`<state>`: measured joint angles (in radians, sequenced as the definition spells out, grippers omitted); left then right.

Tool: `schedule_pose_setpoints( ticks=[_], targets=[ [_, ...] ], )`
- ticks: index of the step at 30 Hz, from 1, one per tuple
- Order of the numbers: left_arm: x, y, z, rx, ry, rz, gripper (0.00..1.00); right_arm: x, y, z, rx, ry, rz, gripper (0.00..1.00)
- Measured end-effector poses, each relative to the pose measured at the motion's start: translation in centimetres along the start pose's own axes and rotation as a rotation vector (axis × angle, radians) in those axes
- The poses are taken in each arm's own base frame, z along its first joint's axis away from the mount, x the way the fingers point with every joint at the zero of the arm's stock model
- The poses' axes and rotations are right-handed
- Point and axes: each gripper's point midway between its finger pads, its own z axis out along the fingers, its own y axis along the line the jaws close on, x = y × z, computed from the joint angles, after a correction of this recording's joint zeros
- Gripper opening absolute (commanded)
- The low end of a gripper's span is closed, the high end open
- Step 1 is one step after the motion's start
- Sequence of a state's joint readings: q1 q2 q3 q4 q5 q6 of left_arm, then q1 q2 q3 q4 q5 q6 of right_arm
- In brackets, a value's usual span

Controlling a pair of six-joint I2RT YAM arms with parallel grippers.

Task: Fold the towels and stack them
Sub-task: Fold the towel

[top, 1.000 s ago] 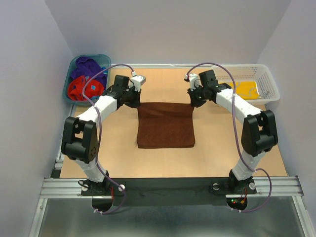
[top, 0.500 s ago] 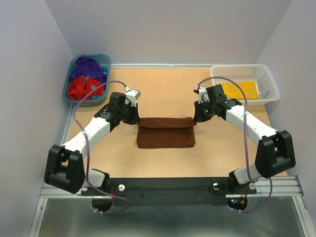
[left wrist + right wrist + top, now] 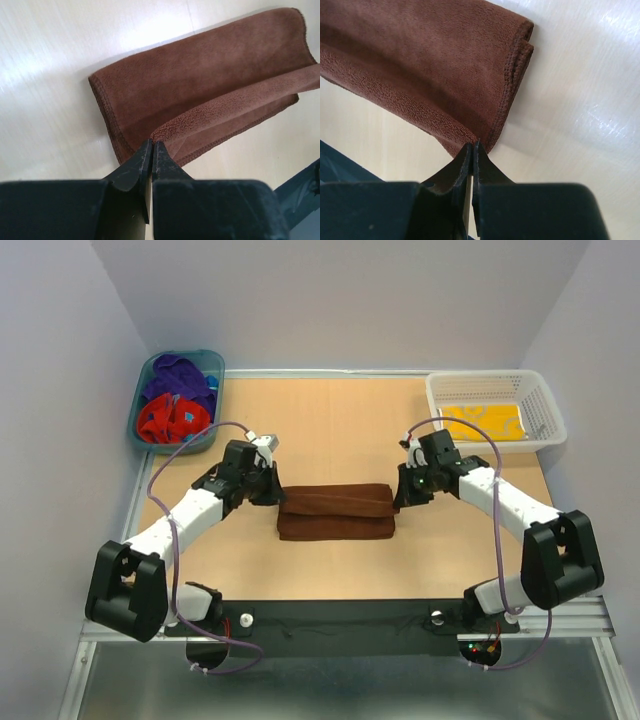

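Brown towel point(image 3: 335, 527), raised edge, central on table point(image 3: 330, 430)

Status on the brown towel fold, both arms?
Both shut: left gripper on brown towel's left corner, right gripper on its right corner. Towel mid-fold, lifted edge draped over lower layer. Nothing in the way.

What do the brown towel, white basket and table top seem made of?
Brown towel: soft matte cloth, probably microfibre; fuzzy nap, stitched hem. White basket: likely plastic; thin moulded mesh walls. Table top: pale wood-look board, semi-gloss; light glares off it.
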<state>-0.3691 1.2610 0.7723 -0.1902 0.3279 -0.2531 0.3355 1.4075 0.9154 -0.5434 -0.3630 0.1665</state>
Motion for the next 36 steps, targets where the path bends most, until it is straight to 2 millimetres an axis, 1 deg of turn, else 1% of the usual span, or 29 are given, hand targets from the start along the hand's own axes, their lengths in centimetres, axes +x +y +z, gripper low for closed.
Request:
schedule_pose_setpoints(
  ticks=[4, 6, 9, 10, 11, 12, 14, 15, 17, 18, 19, 20, 21, 22, 24, 28, 29, 30, 31, 32, 34, 36],
  targets=[
    [1.9, 0.9, 0.4, -0.038, 0.041, -0.068, 0.00, 1.0, -0.4, 0.7, 0.008, 0.034, 0.035, 0.00],
    [2.5, 1.1, 0.5, -0.050, 0.054, -0.092, 0.00, 1.2, -0.6, 1.0, 0.012, 0.044, 0.042, 0.00],
    [3.9, 1.6, 0.8, -0.066, 0.081, -0.140, 0.00, 1.6, -0.8, 1.4, 0.017, 0.057, 0.053, 0.01],
    [4.4, 1.7, 0.8, -0.070, 0.090, -0.153, 0.03, 1.8, -0.9, 1.6, 0.018, 0.064, 0.059, 0.03],
    [4.8, 1.8, 0.9, -0.074, 0.099, -0.165, 0.06, 1.9, -1.0, 1.7, 0.019, 0.068, 0.063, 0.07],
    [5.1, 1.9, 0.9, -0.077, 0.105, -0.176, 0.16, 2.1, -1.0, 2.0, 0.018, 0.071, 0.068, 0.10],
    [5.7, 2.0, 0.9, -0.081, 0.115, -0.194, 0.27, 2.5, -1.0, 2.1, 0.011, 0.084, 0.075, 0.17],
    [5.9, 2.0, 0.9, -0.083, 0.118, -0.204, 0.40, 2.7, -0.9, 2.1, 0.002, 0.087, 0.078, 0.19],
    [6.3, 2.1, 0.7, -0.085, 0.117, -0.219, 0.48, 3.1, -0.7, 2.1, -0.009, 0.095, 0.085, 0.24],
    [6.5, 1.9, 0.3, -0.080, 0.110, -0.224, 0.56, 3.4, -0.5, 2.0, -0.021, 0.100, 0.088, 0.25],
    [6.4, 1.7, 0.0, -0.075, 0.101, -0.228, 0.60, 3.6, -0.2, 1.9, -0.031, 0.103, 0.093, 0.28],
    [6.2, 1.4, -0.4, -0.067, 0.086, -0.231, 0.61, 3.8, 0.3, 1.7, -0.051, 0.104, 0.093, 0.33],
    [5.7, 0.9, -1.0, -0.051, 0.061, -0.233, 0.62, 3.8, 1.0, 1.3, -0.077, 0.097, 0.090, 0.35],
    [5.3, 0.4, -1.4, -0.036, 0.041, -0.236, 0.62, 3.7, 1.9, 0.8, -0.106, 0.088, 0.085, 0.40],
    [4.5, -0.8, -2.4, 0.001, -0.005, -0.235, 0.62, 3.4, 3.6, 0.0, -0.152, 0.067, 0.065, 0.41],
    [3.6, -2.3, -3.9, 0.047, -0.060, -0.251, 0.61, 2.4, 6.4, -1.8, -0.219, 0.013, 0.029, 0.39],
    [3.4, -2.6, -4.0, 0.052, -0.062, -0.257, 0.60, 2.1, 6.7, -2.1, -0.221, 0.002, 0.028, 0.39],
    [3.2, -2.8, -4.1, 0.055, -0.065, -0.262, 0.56, 1.6, 6.8, -2.2, -0.219, -0.010, 0.031, 0.39],
    [2.9, -3.1, -4.1, 0.057, -0.063, -0.265, 0.54, 1.1, 6.8, -2.2, -0.210, -0.021, 0.038, 0.37],
    [2.6, -3.3, -4.0, 0.057, -0.062, -0.268, 0.51, 0.8, 6.7, -2.1, -0.199, -0.027, 0.045, 0.36],
    [2.1, -3.8, -3.5, 0.058, -0.051, -0.268, 0.47, 0.6, 6.2, -1.6, -0.171, -0.028, 0.070, 0.35],
    [1.8, -4.3, -2.3, 0.060, -0.031, -0.262, 0.37, 0.6, 5.3, -0.7, -0.130, -0.018, 0.108, 0.33]
  ],
)
